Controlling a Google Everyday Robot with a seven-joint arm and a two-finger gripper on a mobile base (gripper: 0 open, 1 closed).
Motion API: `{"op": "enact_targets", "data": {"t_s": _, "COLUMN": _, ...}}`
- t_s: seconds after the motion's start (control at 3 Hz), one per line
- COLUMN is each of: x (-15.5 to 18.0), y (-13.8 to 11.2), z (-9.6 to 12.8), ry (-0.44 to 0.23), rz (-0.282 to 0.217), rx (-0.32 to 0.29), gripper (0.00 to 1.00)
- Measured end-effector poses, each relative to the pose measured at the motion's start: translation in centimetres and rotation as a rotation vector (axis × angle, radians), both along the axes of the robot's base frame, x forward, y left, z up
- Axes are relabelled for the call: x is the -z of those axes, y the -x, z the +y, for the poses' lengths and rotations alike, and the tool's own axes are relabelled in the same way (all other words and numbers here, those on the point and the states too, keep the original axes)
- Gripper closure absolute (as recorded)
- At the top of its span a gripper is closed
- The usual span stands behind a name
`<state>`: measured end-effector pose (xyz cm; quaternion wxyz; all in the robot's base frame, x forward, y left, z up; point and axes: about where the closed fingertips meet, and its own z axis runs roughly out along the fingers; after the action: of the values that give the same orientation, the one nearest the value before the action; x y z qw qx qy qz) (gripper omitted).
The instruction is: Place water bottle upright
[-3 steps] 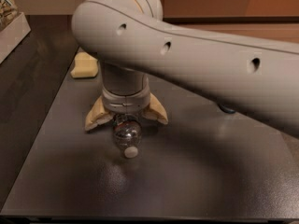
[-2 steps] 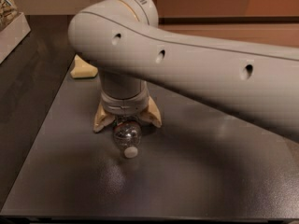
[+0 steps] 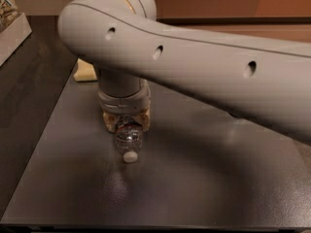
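The water bottle (image 3: 129,140) is clear ribbed plastic and lies on its side on the dark grey table (image 3: 204,178). Its white cap (image 3: 130,157) points toward the camera. My gripper (image 3: 126,122) comes straight down over the bottle's rear part, below the thick pale arm (image 3: 204,67). Its tan fingers (image 3: 110,121) are closing in on both sides of the bottle, not yet shut on it. The bottle's label and base are hidden under the gripper.
A pale yellow object (image 3: 85,72) lies on the table behind the arm to the left. A white box (image 3: 13,33) stands at the far left edge. The table's front edge runs along the bottom of the view.
The fingers were spread wide on both sides of the bottle and are now closing in on it. The arm has swung slightly and the bottle has shifted slightly left.
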<state>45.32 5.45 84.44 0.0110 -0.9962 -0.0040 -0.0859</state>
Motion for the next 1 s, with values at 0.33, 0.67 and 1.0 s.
{"op": "enact_targets", "data": {"t_s": 0.33, "x": -1.8, "y": 0.0, "z": 0.7, "ry": -0.033, "rz": 0.041, "rx": 0.092, "gripper": 0.87}}
{"op": "enact_targets", "data": {"t_s": 0.67, "x": -4.0, "y": -0.1, "z": 1.7, "ry": -0.097, "rz": 0.148, "rx": 0.259, "gripper": 1.00}}
{"op": "enact_targets", "data": {"t_s": 1.0, "x": -6.3, "y": -0.4, "z": 2.8, "ry": -0.181, "rz": 0.257, "rx": 0.445, "gripper": 1.00}}
